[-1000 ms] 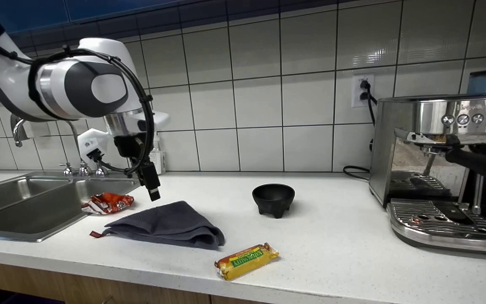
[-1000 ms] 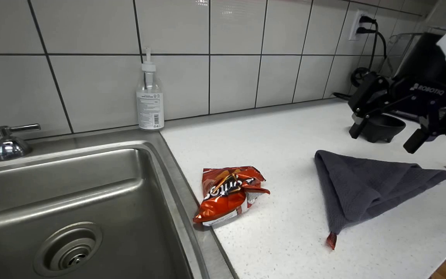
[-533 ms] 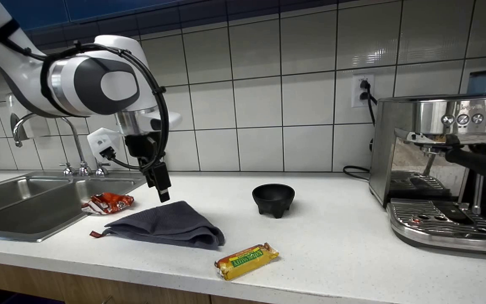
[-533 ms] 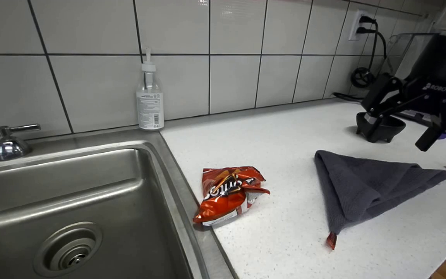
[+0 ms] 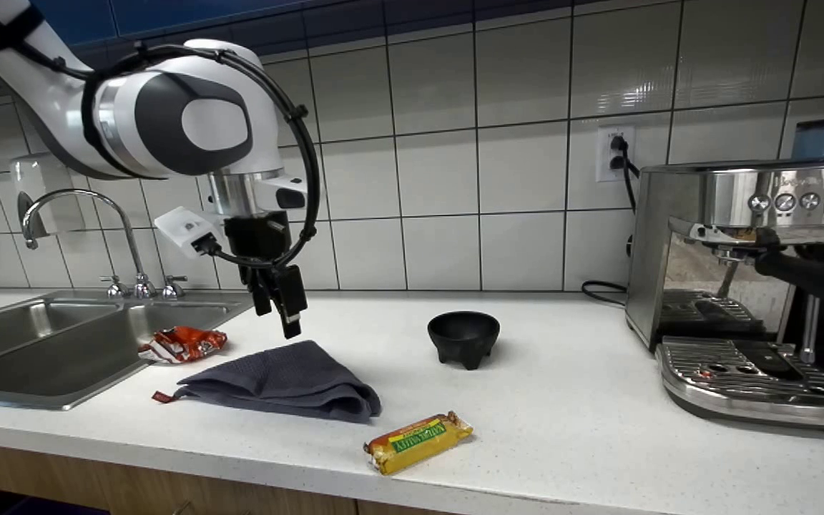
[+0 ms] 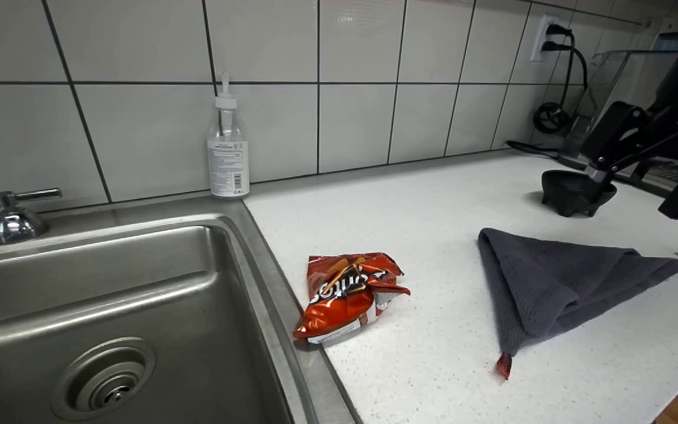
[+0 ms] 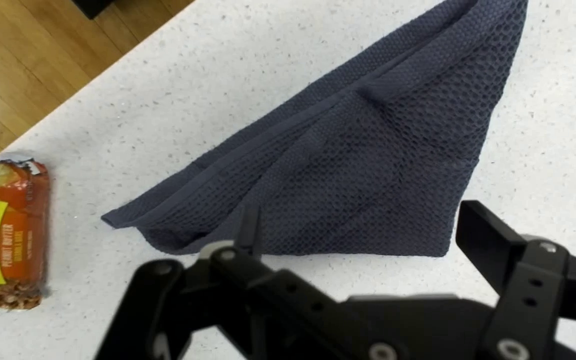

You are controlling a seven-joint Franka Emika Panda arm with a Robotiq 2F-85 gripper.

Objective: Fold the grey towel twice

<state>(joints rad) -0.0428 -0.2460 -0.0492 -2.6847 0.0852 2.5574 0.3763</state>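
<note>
The grey towel (image 5: 276, 386) lies on the white counter, partly folded over into a rough triangle. It shows in both exterior views (image 6: 557, 277), with a small red tag (image 6: 504, 365) at one corner. In the wrist view the towel (image 7: 348, 190) has layered edges along its upper left side and one corner near the right finger. My gripper (image 5: 277, 322) is open and empty, above the towel's back edge and not touching it. In the wrist view the gripper (image 7: 360, 222) has its fingers wide apart; the left one overlaps the towel's lower edge and the right one is just past its corner.
A yellow granola bar (image 5: 419, 443) lies near the counter's front edge. A black bowl (image 5: 463, 340) stands behind it. A red chip bag (image 6: 351, 297) lies at the sink's rim (image 6: 239, 247). A soap bottle (image 6: 228, 168) stands at the wall; an espresso machine (image 5: 741, 286) stands further along.
My gripper has moved right in both exterior views and turned a little, so both fingers now show in an exterior view. It stays open. The towel has not moved.
</note>
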